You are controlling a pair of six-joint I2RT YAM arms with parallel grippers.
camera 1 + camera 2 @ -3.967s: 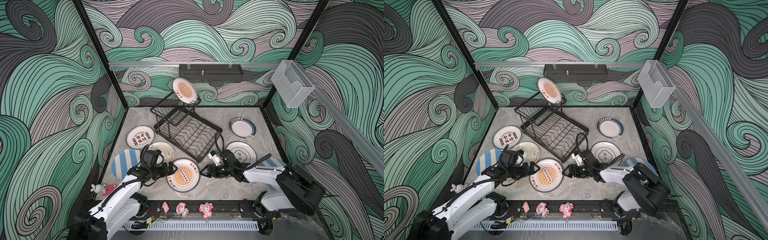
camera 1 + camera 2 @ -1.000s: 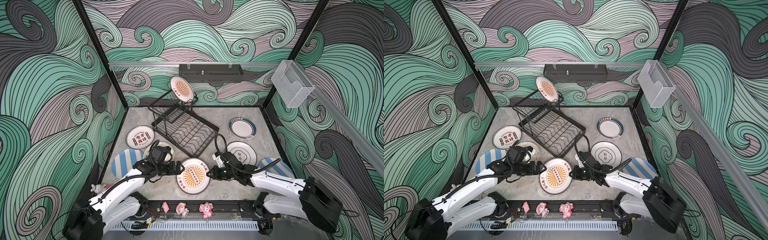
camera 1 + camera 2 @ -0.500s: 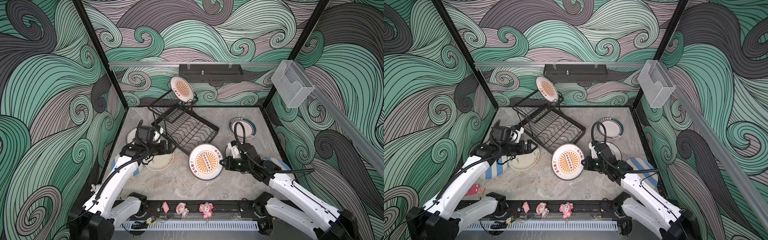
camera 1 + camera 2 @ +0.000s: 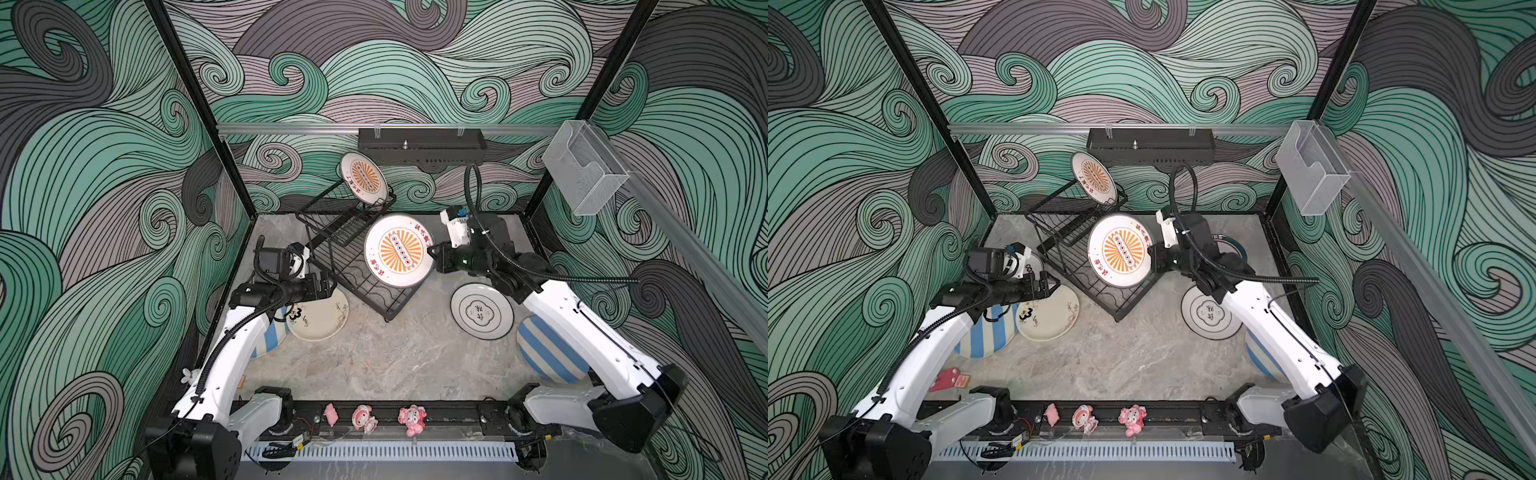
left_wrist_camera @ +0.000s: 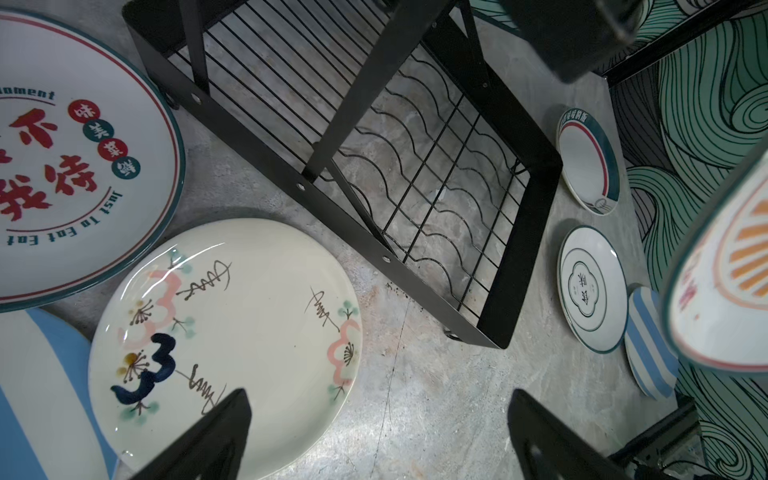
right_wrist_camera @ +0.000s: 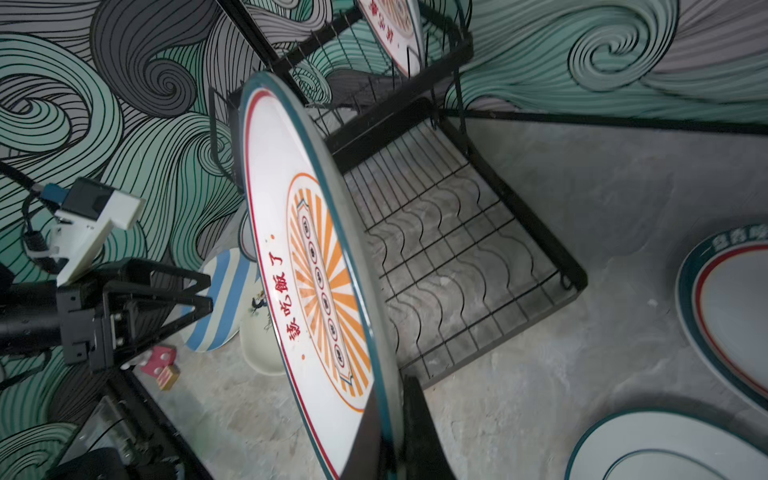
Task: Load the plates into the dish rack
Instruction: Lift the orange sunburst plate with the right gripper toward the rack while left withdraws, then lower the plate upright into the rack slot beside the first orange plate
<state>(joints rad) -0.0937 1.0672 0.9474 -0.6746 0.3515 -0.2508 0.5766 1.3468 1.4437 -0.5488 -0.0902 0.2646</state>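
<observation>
My right gripper [image 4: 432, 254] [image 6: 390, 415] is shut on the rim of an orange-sunburst plate [image 4: 399, 249] [image 4: 1121, 249] [image 6: 316, 270], held on edge and tilted above the lower tray of the black wire dish rack [image 4: 374, 299] [image 6: 457, 257]. A matching sunburst plate [image 4: 363, 178] stands in the rack's upper basket. My left gripper [image 4: 328, 286] [image 5: 378, 395] hangs open and empty over the edge of a cream plate [image 4: 320, 318] [image 5: 232, 332], beside the rack. A red-character plate [image 5: 62, 166], a black-character plate [image 4: 482, 311], a teal-rimmed plate [image 5: 588, 160] and two blue-striped plates [image 4: 270, 338] [image 4: 548, 353] lie flat on the table.
A black perforated trough shelf [image 4: 419, 145] hangs on the back rail. A clear plastic box [image 4: 582, 166] is mounted on the right wall rail. Pink figurines [image 4: 365, 417] sit along the front rail, and a toy rabbit in red lies at the front left.
My right gripper has carried the sunburst plate from the table's front middle up and back over the rack. My left gripper has left that plate and moved left to the cream plate.
</observation>
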